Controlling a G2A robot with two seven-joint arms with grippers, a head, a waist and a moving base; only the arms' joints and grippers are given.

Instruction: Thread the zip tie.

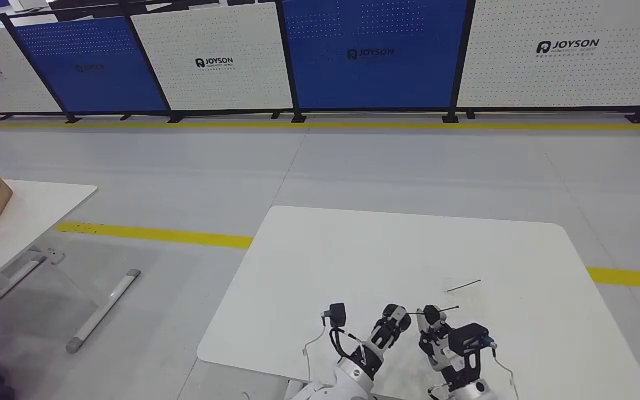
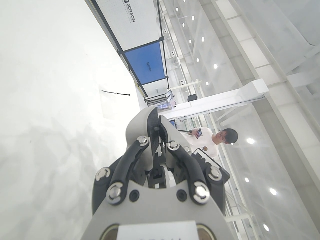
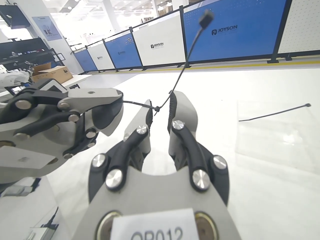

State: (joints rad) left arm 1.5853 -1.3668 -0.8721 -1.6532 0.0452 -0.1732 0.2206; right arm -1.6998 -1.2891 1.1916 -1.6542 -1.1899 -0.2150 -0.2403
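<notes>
**Zip tie in hand; threading not confirmed**

Obs., nearest first. Right gripper [image 3: 162, 103]: jaws a little apart, with table showing through the gap. The black zip tie [image 3: 187, 61] crosses at their tips and seems to touch the inner pad of one finger. As far as I can judge it is not pinched. Just at the other fingertip a small dark lump [image 3: 156, 108] sits on the strap. Cannot tell whether that is a locking head with a strap through it or only a kink.

From the lump the strap runs level to the left gripper [image 3: 120, 103], just beside the right one. Its jaws are closed tight on the strap end. The other way, the strap curves up off the table to a square head [image 3: 206, 19] hanging free in the air, with nothing visibly through it.

Farther out, a loose zip tie [image 3: 275, 112] lies flat on a clear sheet [image 3: 275, 141] on the white table [image 1: 330, 260]. It is well apart from both grippers. Beyond the table edge stand blue and white barrier panels [image 1: 375, 50].

Progress, my reading: pick-up is done, and the tie is lifted between the two grippers over the near edge of the table. The free head looks empty, so the threading proper appears not yet done. The tail has to be brought round to the slot, fed in and pulled. If the lump is a second head, one pass may already be in; unresolved.
</notes>
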